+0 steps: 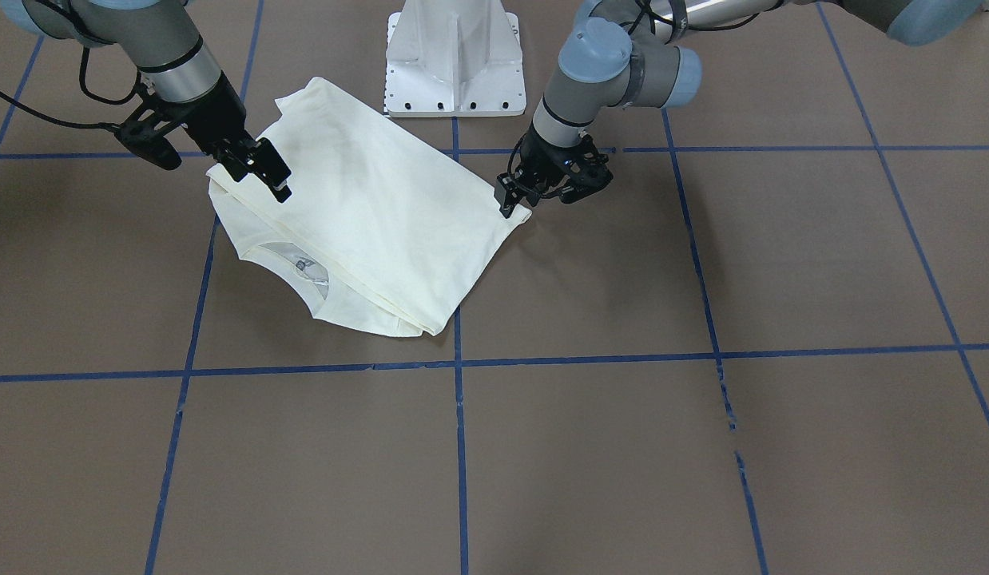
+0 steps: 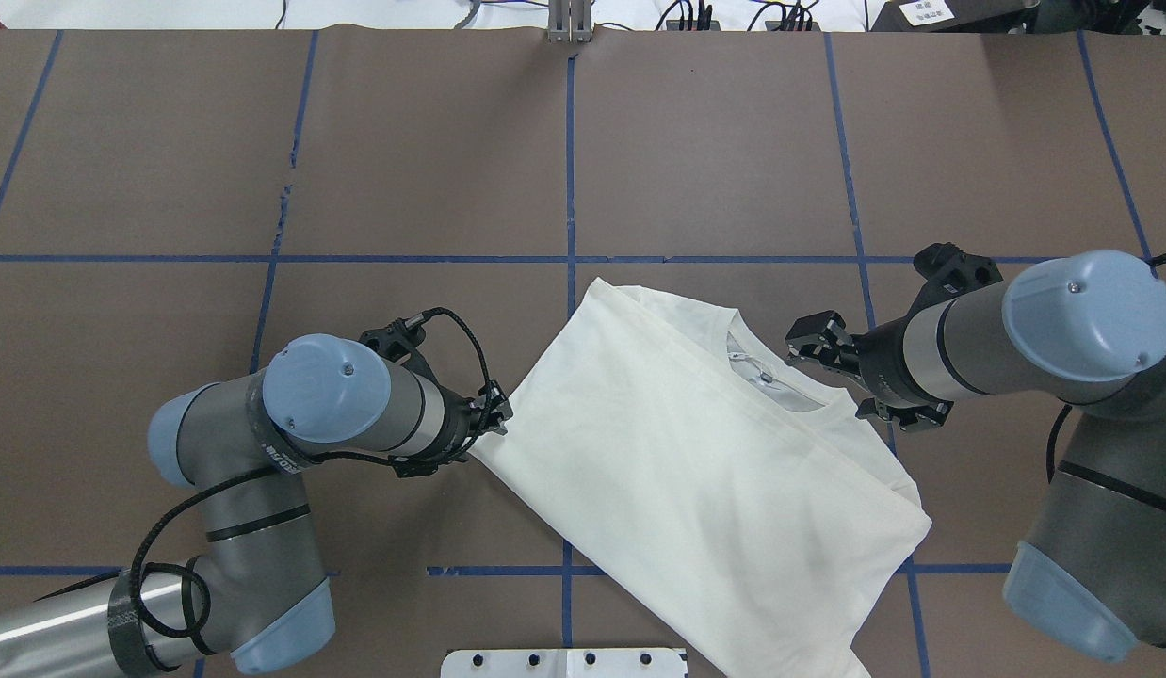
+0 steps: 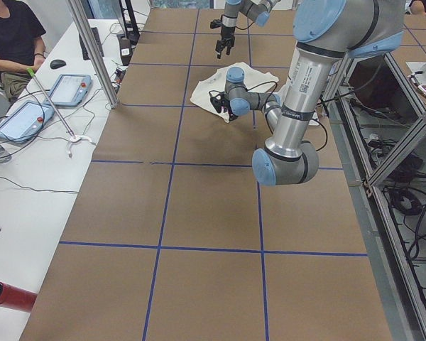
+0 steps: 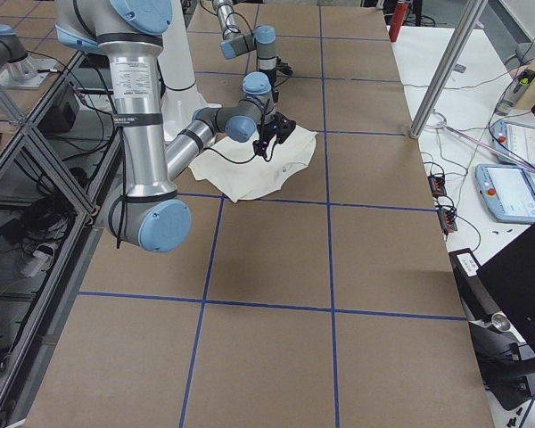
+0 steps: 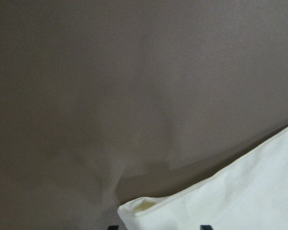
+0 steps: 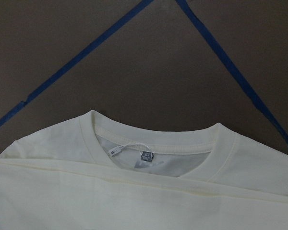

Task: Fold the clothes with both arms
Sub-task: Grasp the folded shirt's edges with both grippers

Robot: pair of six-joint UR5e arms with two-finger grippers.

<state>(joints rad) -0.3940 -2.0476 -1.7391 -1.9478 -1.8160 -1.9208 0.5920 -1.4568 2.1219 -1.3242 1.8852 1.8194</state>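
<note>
Well, my left pincer (image 2: 496, 421) sits low at the table (image 2: 715, 141). Its fingertips (image 5: 205, 226) are spread apart, and one corner of the T-shirt (image 2: 696, 471) lies flat on the brown surface between them. The cloth is not pinched, so this pincer holds nothing. My right pincer (image 1: 263, 177) hangs over the opposite side of the garment, by the collar end. Its two black fingers stand apart and grip nothing, though I cannot tell whether a tip brushes the fabric. From my right wrist I look down on the collar (image 6: 153, 143), which is ribbed and cream. A small label (image 6: 146, 156) shows inside it, and a folded layer of the shirt lies across just below the neckline. The T-shirt itself is folded and lies slantwise between my two pincers with a plain cream face up. No print shows in any view. It lies over some of the blue tape lines (image 1: 459, 447) that divide the table into squares. Its collar points toward my right and away from me, and its near corner lies close to the white pedestal (image 1: 456, 60) that carries my arms.
</note>
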